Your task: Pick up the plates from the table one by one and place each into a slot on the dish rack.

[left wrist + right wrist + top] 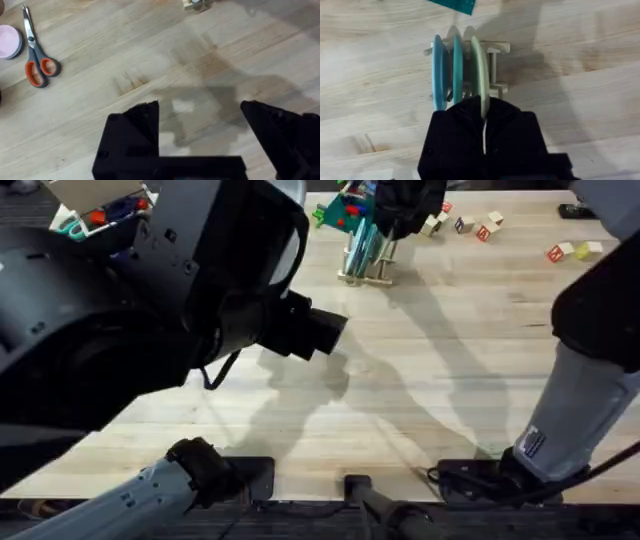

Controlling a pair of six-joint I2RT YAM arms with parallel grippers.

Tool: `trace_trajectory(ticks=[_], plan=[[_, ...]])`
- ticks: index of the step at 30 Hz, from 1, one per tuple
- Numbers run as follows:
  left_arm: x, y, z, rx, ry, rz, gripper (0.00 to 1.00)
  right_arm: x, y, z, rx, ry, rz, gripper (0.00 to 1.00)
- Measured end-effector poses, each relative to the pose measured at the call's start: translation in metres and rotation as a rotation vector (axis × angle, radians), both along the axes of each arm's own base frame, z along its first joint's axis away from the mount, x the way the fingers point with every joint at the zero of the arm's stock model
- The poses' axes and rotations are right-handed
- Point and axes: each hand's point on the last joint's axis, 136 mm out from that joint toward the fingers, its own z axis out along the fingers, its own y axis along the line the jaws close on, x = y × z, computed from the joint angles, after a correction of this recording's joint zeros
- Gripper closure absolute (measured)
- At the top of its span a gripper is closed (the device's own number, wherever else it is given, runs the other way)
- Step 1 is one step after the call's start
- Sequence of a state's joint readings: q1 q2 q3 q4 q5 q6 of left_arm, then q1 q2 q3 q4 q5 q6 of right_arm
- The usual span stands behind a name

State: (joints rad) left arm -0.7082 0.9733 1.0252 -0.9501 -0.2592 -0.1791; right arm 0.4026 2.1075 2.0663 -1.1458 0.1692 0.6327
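Nearest, well short of the dish rack (365, 268): left gripper (200, 107), fingers spread wide, nothing between them, bare worktop (150, 60) beneath. Farther out, directly above the dish rack: right gripper (484, 102), fingers pressed almost together, clamped on the rim of the cream plate (476, 65). Cream plate upright in a slot of the dish rack, on edge between the pegs. In the rack beside it, also upright: teal plate (457, 62), then sky-blue plate (438, 70) at the outer end. Just behind the dish rack, green brick build (338, 210); farther to the rack's right, lettered blocks (482, 226) scattered.
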Motion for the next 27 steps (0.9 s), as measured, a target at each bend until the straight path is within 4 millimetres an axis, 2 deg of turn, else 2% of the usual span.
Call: trace_trajectory(ticks=[9, 14, 20, 27], plan=[[0.0, 0.0, 0.0, 0.0, 0.0, 0.0, 0.007, 0.002, 0.001, -0.021, -0.017, 0.04, 0.0, 0.973], [0.0, 0.0, 0.0, 0.0, 0.0, 0.0, 0.008, 0.002, 0.001, -0.023, -0.019, 0.043, 0.0, 0.966], [0.0, 0.0, 0.0, 0.0, 0.0, 0.0, 0.008, 0.002, 0.001, -0.023, -0.019, 0.044, 0.0, 0.793], [0.0, 0.0, 0.0, 0.0, 0.0, 0.0, 0.008, -0.004, -0.001, -0.024, -0.028, 0.066, 0.0, 0.721]])
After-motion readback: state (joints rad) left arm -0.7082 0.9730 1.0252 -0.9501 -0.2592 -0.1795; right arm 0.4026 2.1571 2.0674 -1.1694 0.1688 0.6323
